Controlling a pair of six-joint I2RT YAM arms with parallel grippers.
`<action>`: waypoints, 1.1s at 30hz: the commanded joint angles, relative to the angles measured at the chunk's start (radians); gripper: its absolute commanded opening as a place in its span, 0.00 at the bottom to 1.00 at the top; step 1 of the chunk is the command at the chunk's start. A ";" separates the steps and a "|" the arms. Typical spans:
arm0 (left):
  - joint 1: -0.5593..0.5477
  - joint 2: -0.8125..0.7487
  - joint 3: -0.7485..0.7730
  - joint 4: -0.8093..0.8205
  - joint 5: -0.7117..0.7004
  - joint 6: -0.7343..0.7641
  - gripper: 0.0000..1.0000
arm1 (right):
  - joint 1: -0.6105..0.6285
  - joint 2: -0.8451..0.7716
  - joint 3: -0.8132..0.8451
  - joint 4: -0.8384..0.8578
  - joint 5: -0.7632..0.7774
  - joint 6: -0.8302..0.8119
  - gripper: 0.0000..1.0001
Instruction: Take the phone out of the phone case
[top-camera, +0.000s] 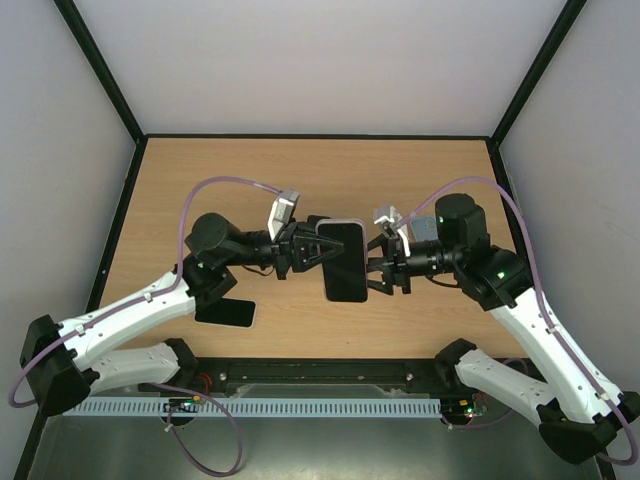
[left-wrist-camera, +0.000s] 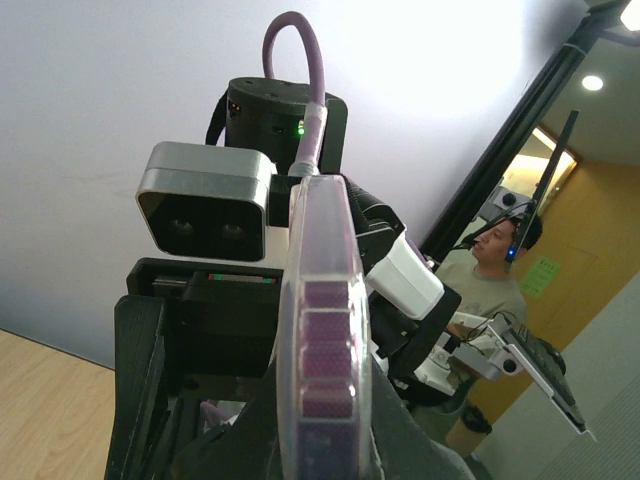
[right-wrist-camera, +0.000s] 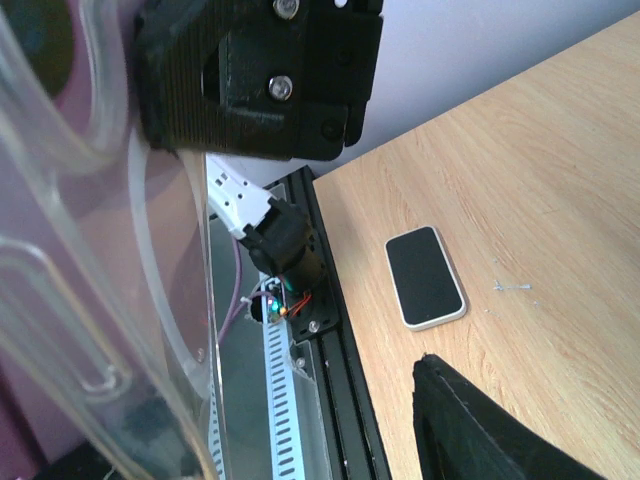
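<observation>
A dark phone (top-camera: 343, 262) in a clear phone case (top-camera: 322, 222) hangs above the middle of the table between my two arms. My left gripper (top-camera: 300, 250) is shut on its left edge. In the left wrist view the case's clear side (left-wrist-camera: 325, 330) rises edge-on from between the dark fingers (left-wrist-camera: 240, 440), with purple showing through it. My right gripper (top-camera: 385, 265) stands open at the phone's right edge. In the right wrist view its fingers (right-wrist-camera: 250, 80) are wide apart, and the clear case (right-wrist-camera: 60, 250) fills the left of the frame.
A second phone (top-camera: 225, 312), with a black screen and a pale rim, lies flat on the wooden table (top-camera: 420, 180) near the front edge by the left arm; it also shows as the phone (right-wrist-camera: 425, 278) in the right wrist view. Black frame rails (top-camera: 300, 372) border the table.
</observation>
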 joint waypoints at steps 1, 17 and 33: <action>-0.081 0.088 -0.021 -0.251 0.141 0.055 0.02 | -0.012 0.023 0.109 0.305 0.079 0.138 0.52; 0.143 0.163 0.133 -0.475 -0.326 0.186 0.24 | -0.017 -0.039 -0.207 0.203 0.219 0.205 0.02; 0.046 0.148 0.120 -0.632 -0.811 0.282 0.62 | -0.173 0.084 -0.479 0.298 0.435 0.389 0.02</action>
